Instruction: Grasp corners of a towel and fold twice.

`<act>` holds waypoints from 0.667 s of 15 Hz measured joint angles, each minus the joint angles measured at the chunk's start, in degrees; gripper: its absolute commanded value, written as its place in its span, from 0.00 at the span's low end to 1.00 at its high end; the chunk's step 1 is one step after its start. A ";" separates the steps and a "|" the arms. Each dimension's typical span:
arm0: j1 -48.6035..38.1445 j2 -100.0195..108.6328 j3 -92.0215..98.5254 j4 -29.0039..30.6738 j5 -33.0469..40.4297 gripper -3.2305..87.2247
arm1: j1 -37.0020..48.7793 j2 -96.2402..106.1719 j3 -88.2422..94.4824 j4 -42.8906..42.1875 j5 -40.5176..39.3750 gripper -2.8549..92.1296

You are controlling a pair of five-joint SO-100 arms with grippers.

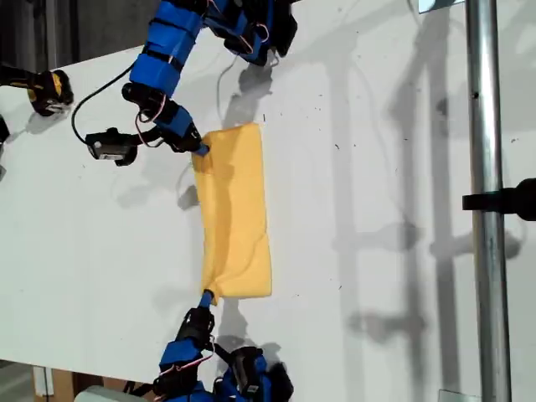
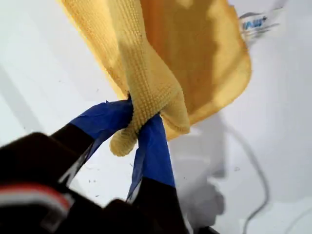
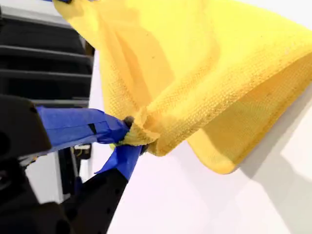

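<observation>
The yellow towel [image 1: 239,209] lies on the white table [image 1: 377,209] as a long folded strip. My first gripper [image 1: 202,152], at the strip's far end in the exterior view, is shut on a bunched corner [image 2: 146,97]. The white tag [image 2: 253,23] shows at the towel's edge beyond it. My second gripper [image 1: 207,295], at the near end, is shut on the other corner [image 3: 141,131]. That end of the towel [image 3: 204,83] hangs lifted off the table. Both held corners are on the strip's left side in the exterior view.
A metal pole [image 1: 486,201] with a black clamp [image 1: 511,201] runs down the exterior view's right. A black and yellow object [image 1: 48,90] sits at that view's upper left. A black cable [image 1: 88,105] loops near the first arm. The table's near edge runs past the second arm's base [image 1: 226,377].
</observation>
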State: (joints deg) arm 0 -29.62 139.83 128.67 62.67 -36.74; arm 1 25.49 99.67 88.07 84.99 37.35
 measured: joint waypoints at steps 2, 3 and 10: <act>-3.25 0.00 -0.70 -1.58 2.64 0.03 | 4.75 0.53 0.00 -3.52 -2.20 0.03; -4.75 0.00 -0.70 -2.46 3.69 0.03 | 6.50 0.53 0.00 -5.19 -3.25 0.03; -7.65 4.75 -0.70 -5.71 6.15 0.03 | 12.66 11.87 4.48 -12.13 -6.77 0.03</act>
State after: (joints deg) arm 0 -37.27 144.58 127.97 56.95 -30.59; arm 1 38.14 111.53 92.55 72.86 30.59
